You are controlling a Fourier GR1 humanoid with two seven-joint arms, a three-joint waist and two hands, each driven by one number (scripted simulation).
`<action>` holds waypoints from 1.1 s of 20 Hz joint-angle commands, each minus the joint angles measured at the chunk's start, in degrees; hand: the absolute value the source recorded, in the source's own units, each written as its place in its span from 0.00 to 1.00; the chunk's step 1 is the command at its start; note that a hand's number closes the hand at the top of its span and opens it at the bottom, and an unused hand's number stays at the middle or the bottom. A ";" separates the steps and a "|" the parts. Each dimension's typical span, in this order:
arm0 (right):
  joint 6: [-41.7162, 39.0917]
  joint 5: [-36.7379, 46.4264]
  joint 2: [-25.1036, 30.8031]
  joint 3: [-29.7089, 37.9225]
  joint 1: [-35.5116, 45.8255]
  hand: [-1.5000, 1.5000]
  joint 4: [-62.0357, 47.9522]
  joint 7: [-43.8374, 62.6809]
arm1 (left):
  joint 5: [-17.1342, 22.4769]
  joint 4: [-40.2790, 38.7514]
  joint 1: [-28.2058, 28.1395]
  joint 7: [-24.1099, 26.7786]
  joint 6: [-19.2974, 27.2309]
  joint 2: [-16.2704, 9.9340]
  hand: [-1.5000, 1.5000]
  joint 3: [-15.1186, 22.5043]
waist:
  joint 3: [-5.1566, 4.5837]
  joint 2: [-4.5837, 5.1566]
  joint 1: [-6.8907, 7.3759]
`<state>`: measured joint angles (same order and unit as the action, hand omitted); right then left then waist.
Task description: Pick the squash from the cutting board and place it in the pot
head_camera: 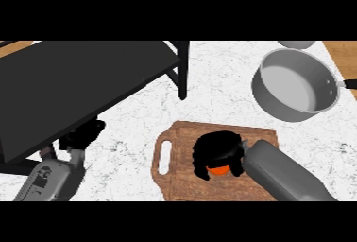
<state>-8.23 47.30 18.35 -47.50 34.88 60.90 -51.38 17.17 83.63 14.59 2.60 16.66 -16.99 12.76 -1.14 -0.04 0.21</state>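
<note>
White marbled counter [132, 137] fills the head view, with a dark slab-like fixture [77, 80] across the ten o'clock quarter and a wooden cutting board [182, 189] low at about six o'clock. The right hand [217, 146] sits over the board's middle, fingers curled downward around the squash [221, 169], of which only a small orange patch shows beneath the black fingers. So the squash is still on or just above the board; whether it has lifted clear I cannot tell. The grey pot [327, 97] stands well apart at about two o'clock, tilted in view with its mouth open, a dark handle stub at its three o'clock side. The left hand [85, 133] rests at eight o'clock by the fixture's edge, fingers curled and holding nothing. The likely trouble: the hold seems to cover the squash from above, so it could slip out during the carry. The pot's near wall is another hazard, since a low approach might clip the rim and shove the pot.
</note>
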 commanded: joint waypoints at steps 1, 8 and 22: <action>1.77 0.31 -0.13 0.31 -3.42 1.00 2.27 -1.81 | 0.91 0.56 2.28 0.50 -0.11 -3.81 0.50 -6.55 | 1.14 -0.04 -0.20; 7.17 1.09 -1.31 5.93 -5.45 1.00 5.93 2.00 | 1.52 0.19 2.59 -0.02 -0.76 -4.00 0.50 -7.28 | 1.15 -0.14 -0.61; 14.35 13.77 -14.18 15.55 -18.73 1.00 25.86 58.40 | 0.40 1.69 -2.90 2.02 2.34 -3.60 0.50 -6.17 | 0.94 -2.00 -4.64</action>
<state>2.94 57.15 7.73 -33.87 18.34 79.63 -5.50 16.90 84.61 10.46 5.09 18.18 -18.17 10.48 -0.91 -1.78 -4.11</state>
